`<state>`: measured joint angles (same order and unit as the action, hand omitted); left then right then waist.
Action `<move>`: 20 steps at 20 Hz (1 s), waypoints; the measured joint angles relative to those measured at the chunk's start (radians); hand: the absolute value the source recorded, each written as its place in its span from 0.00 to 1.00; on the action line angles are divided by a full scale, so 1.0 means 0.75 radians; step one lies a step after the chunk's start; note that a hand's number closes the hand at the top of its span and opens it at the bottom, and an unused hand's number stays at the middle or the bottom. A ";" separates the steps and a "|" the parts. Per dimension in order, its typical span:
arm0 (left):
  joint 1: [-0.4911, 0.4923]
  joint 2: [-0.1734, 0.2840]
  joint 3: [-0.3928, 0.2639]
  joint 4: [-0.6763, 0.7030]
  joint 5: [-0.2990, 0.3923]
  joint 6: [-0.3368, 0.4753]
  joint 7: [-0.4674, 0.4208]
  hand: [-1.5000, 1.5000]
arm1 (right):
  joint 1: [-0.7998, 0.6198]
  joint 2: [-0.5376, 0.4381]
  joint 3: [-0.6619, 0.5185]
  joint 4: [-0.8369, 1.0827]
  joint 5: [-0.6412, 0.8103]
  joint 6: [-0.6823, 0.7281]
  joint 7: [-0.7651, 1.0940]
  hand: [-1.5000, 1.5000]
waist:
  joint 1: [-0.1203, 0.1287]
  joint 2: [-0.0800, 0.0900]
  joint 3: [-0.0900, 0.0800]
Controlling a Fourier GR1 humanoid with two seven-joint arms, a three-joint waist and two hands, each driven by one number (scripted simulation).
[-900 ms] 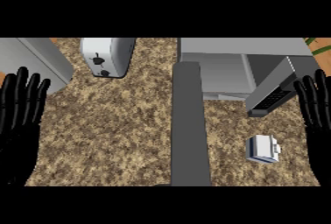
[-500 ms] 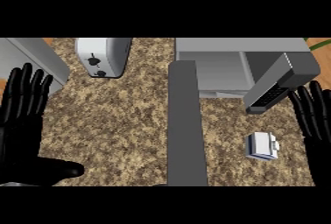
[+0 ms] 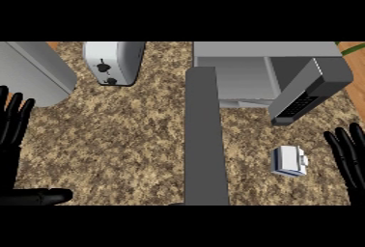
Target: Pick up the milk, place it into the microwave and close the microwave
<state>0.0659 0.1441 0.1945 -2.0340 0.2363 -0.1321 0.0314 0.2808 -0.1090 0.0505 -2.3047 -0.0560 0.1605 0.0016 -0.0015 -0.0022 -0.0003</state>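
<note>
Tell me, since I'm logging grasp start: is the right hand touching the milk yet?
Apart. The head view shows bare counter between the milk and the right hand, whose fingers are straight.

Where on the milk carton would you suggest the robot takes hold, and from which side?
Grip the milk carton across its long flat sides, coming down from above with the right hand, which is open just beside it. The carton appears to stand upright on the counter, apart from the microwave, so both faces look reachable.
</note>
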 measured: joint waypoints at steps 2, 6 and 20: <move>0.046 0.009 0.029 -0.026 0.032 -0.033 -0.005 0.00 | 0.044 0.009 -0.006 -0.007 0.022 0.004 -0.022 0.00 | 0.001 0.000 0.000; 0.111 0.013 0.066 -0.049 0.078 -0.091 -0.020 0.00 | 0.060 0.021 -0.037 0.027 0.062 -0.007 -0.026 0.00 | 0.003 0.001 0.000; 0.269 0.006 0.207 -0.129 0.212 -0.250 -0.023 0.00 | 0.067 0.047 -0.150 0.352 0.087 0.036 -0.227 0.00 | 0.004 0.002 0.001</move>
<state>0.2677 0.1483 0.3495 -2.1309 0.3955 -0.3195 0.0140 0.3311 -0.0735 -0.0619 -2.0403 0.0095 0.1877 -0.1683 0.0018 -0.0009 0.0002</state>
